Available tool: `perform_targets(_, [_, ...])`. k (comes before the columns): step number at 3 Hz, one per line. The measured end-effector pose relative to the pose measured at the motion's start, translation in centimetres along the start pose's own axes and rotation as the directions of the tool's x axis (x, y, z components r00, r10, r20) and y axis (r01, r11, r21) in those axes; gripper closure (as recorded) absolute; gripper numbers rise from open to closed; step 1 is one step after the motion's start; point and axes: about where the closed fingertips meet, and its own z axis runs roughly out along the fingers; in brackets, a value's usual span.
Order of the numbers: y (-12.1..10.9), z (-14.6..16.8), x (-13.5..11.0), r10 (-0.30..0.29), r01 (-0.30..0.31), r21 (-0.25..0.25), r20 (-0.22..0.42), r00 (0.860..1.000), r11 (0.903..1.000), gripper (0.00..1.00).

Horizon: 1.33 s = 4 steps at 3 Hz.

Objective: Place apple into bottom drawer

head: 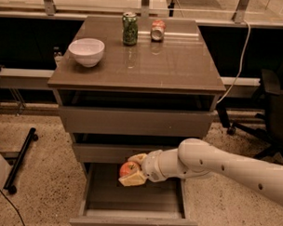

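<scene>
bottom drawer [134,200]: pulled out toward the camera, its flat bottom bare, its plain front at the lowest edge of the view.
gripper [127,170]: over the back part of the open drawer, just under the front of the middle drawer [103,153]. it comes in from the right side.
jaws: closed on the apple, one pale finger above it and one beneath it, so the fruit sits between them.
apple [129,168]: held in the gripper, inside the outline of the drawer but, as far as i can judge, a little above its bottom and not resting on it.
arm [223,166]: white and thick, it reaches in from the right at the level of the drawer's opening.
step in hand: the carrying is nearly finished - the apple is already above the right compartment, and only the setting down and letting go remain.
next move: a short lowering until the apple is close to the drawer bottom, then opening the jaws. after that the gripper must draw back without touching the middle drawer above it.
care: the apple is round and may roll on the flat bottom - a low release is better.
top drawer [134,121]: shut.
cabinet top [180,65]: it carries a white bowl [86,51] at the left, and at the far edge a green can [130,28] upright and a red-and-white can [158,30] lying on its side. none of these belongs to the task.
</scene>
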Motion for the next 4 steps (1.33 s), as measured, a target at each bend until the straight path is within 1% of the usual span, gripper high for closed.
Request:
perform_targets(2, [-0.7, 1.2, 4.2, 0.067, -0.067, -0.021, -0.010, 0.998, 0.9975, 1.00])
perform_targets(3, [-1.3, 1.9, 6.8, 0.099, -0.099, -0.040, -0.003, 0.995, 0.9943, 1.00])
perform_targets(4, [-1.8, 2.4, 8.7, 0.125, -0.124, -0.054, 0.016, 0.992, 0.9908, 1.00])
